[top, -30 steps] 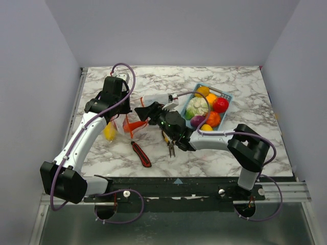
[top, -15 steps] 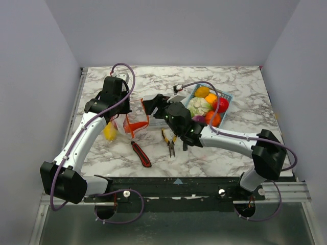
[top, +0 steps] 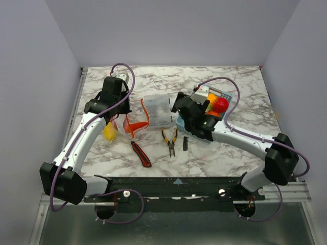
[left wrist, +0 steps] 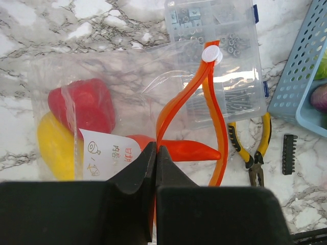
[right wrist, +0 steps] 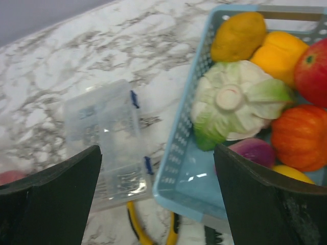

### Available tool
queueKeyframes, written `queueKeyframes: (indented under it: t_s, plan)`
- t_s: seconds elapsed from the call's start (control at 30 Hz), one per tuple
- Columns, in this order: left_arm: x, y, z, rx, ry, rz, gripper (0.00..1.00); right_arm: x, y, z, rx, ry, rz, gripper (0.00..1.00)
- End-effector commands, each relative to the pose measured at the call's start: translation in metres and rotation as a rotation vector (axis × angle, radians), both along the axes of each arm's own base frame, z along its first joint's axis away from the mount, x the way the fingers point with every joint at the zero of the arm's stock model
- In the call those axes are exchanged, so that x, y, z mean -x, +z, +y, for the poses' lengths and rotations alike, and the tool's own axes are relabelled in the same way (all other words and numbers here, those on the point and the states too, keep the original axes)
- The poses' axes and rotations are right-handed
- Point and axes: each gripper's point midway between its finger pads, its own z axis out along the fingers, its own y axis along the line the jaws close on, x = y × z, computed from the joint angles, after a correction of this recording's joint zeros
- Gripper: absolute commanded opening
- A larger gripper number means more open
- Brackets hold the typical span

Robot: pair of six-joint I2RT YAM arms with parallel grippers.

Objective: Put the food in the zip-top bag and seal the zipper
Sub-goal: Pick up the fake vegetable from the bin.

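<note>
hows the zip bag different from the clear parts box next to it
The zip-top bag is floppy and wrinkled; the compartment box is rigid and squared. The bag holds two red pieces and a yellow piece of food; the box holds screws. The bag has a red-orange zipper and is pinched by the left gripper; the box lies free. Both are clear plastic on the marble table.

The zip-top bag point(left wrist: 102, 87) lies on the left of the surface point(top: 240, 148) with three pieces of food point(left wrist: 84, 104) inside. Just right of it sits a compartment box point(top: 157, 111), with the zipper point(left wrist: 183, 93) reaching over its left edge. Right of the box stands a basket point(right wrist: 176, 148) holding more food. Near of the box lie pliers point(top: 169, 140), with a utility knife point(top: 141, 154) to their left and a bit strip point(top: 185, 143) to their right.
</note>
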Motion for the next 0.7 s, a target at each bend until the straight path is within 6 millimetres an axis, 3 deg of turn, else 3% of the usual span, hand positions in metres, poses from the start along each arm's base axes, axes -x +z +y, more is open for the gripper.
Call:
queueKeyframes:
  t_s: [0.0,0.2,0.67]
  plan:
    - [0.002,0.005,-0.002,0.015,-0.005,-0.021,0.0,0.003,-0.037,-0.056,0.156,-0.131,0.134,0.96]
    - [0.001,0.003,-0.002,0.013,-0.003,-0.017,0.0,-0.005,-0.071,-0.074,0.258,-0.145,0.246,1.0]
    - [0.001,0.002,-0.002,0.009,-0.003,-0.014,0.0,-0.022,-0.124,-0.076,0.392,-0.142,0.371,1.0]
